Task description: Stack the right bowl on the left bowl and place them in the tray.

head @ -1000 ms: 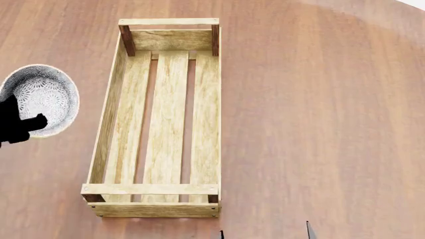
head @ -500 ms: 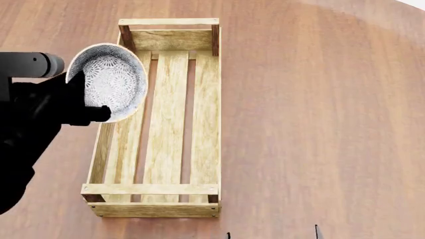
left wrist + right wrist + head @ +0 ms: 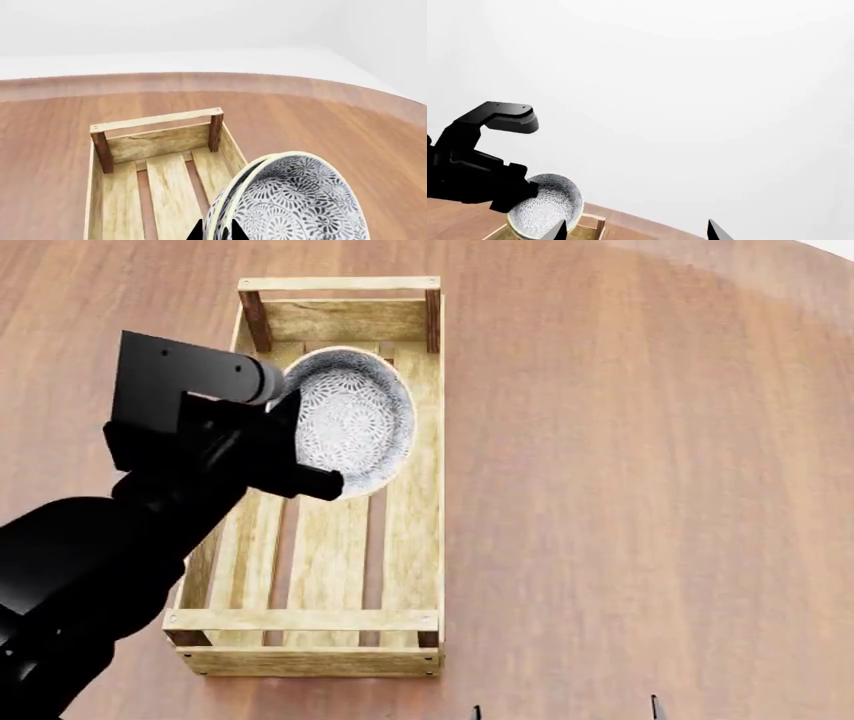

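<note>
Left gripper [image 3: 320,480]: I pinch the rim of the stacked bowls [image 3: 350,420].
Bowls: held tilted above the tray's [image 3: 414,540] far half.
Tray axis: runs away from me; floor lies straight below.
Right gripper [image 3: 563,708]: spread, idle.

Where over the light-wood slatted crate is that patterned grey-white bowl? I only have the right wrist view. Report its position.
Observer: From the head view, the patterned grey-white bowls are tilted over the far half of the long light-wood crate, above its middle and right slats.
Operator: Bowls? Confirm there are two.
Observer: The left wrist view shows two nested rims, one inside the other. The left gripper pinches them at the edge.
</note>
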Robot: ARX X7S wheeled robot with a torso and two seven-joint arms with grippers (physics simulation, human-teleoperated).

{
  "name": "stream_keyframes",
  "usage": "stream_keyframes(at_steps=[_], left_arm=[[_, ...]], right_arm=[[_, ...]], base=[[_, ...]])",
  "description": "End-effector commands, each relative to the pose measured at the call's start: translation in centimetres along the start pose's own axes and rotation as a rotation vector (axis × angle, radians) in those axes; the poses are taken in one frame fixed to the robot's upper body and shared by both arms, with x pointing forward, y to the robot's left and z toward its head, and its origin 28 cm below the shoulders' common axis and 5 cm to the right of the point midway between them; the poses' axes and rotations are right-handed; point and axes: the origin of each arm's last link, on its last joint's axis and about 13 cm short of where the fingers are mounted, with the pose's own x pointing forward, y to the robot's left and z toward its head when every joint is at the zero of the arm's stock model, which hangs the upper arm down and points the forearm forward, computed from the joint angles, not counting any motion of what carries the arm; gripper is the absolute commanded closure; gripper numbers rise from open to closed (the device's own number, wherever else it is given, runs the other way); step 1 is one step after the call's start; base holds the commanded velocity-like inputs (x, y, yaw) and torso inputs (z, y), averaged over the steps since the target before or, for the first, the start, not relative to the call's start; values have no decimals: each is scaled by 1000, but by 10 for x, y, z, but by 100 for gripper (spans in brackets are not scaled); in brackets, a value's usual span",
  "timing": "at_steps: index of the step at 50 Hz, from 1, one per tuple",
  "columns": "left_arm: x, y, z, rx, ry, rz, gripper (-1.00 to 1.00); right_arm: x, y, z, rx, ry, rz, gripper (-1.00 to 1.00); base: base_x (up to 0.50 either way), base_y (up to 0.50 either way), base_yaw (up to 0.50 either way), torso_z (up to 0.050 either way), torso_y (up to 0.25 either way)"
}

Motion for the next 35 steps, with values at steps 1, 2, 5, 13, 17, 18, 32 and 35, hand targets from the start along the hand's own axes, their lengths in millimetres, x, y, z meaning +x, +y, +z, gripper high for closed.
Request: stream_keyframes(at_steps=[1, 2, 5, 13, 17, 18, 32, 35], left_arm=[[29, -11, 11, 69, -20, -29, 100], [31, -11, 11, 73, -18, -26, 100], [38, -12, 10, 77, -7, -22, 100], [50, -12, 5, 123, 7, -4, 100], [54, -11, 3, 125, 14, 5, 100], [54, -11, 2, 126, 15, 7, 100], [62, -7, -8, 110, 52, 28, 100], [63, -5, -10, 98, 62, 35, 100]], right_arm=[[2, -4, -2, -27, -6, -14, -100], [1, -4, -3, -27, -5, -16, -100], [1, -4, -4, -27, -1, -20, -100], [1, -7, -7, -31, 10, -29, -100], [2, -7, -8, -32, 11, -27, -100], [2, -7, -8, -32, 12, -27, -100], [3, -7, -10, -32, 15, -26, -100], [3, -7, -11, -32, 17, -24, -100]], base=[[0, 0, 0, 0, 0], [0, 0, 0, 0, 10], [0, 0, 0, 0, 0], [0, 0, 0, 0, 1], [0, 0, 0, 0, 0], [0, 0, 0, 0, 0], [0, 0, 0, 1, 1], [0, 0, 0, 0, 3]])
